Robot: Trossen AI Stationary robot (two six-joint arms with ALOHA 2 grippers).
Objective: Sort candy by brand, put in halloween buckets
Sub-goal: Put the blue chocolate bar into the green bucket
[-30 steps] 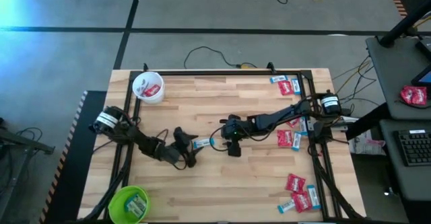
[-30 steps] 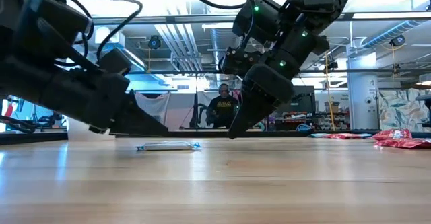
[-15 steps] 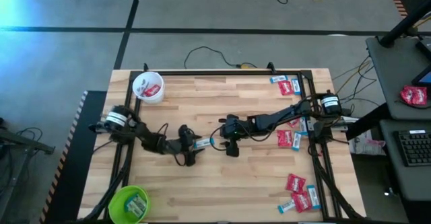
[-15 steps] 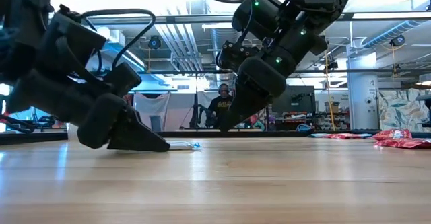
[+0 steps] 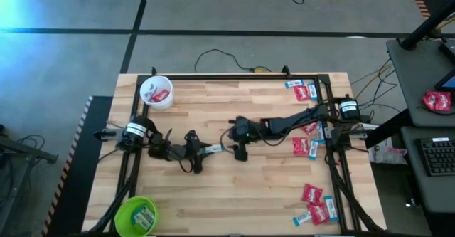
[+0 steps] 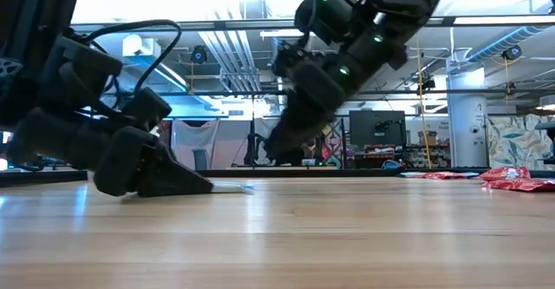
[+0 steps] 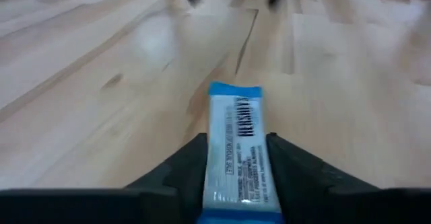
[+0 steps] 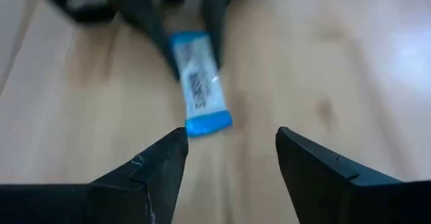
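Note:
A slim light blue and white candy [image 5: 212, 149] lies flat on the table's middle, also seen in the left wrist view [image 7: 234, 126]. My left gripper [image 5: 205, 151] is low at the table [image 6: 201, 187], shut on that candy. My right gripper [image 5: 237, 152] hangs open just to the candy's right, lifted off the wood [image 6: 274, 150], with its fingers apart [image 8: 232, 146]. The white bucket [image 5: 156, 92] stands at the far left corner with a red piece inside. The lime green bucket [image 5: 137, 214] stands at the near left corner with blue-and-white pieces inside. My left gripper pinches the candy between its two fingers [image 7: 192, 167], which lie along the candy's long edges over its left half [image 7: 232, 180]. The fingers come nearly level from the table's left. The candy lies flat on the wood, and its right end [image 7: 235, 91] sticks out past the fingertips.
Loose red and blue candies lie along the table's right side: at the far corner [image 5: 303, 90], mid-right [image 5: 306, 146] and the near corner [image 5: 316, 203]. A black frame rail [image 5: 234, 75] runs along the far edge. Bare wood spreads between the buckets and the grippers.
My left gripper dropped to the wood and closed its fingers around the candy's left end. My right gripper rose and drew a little toward the far-left, staying open. The candy kept its place on the table.

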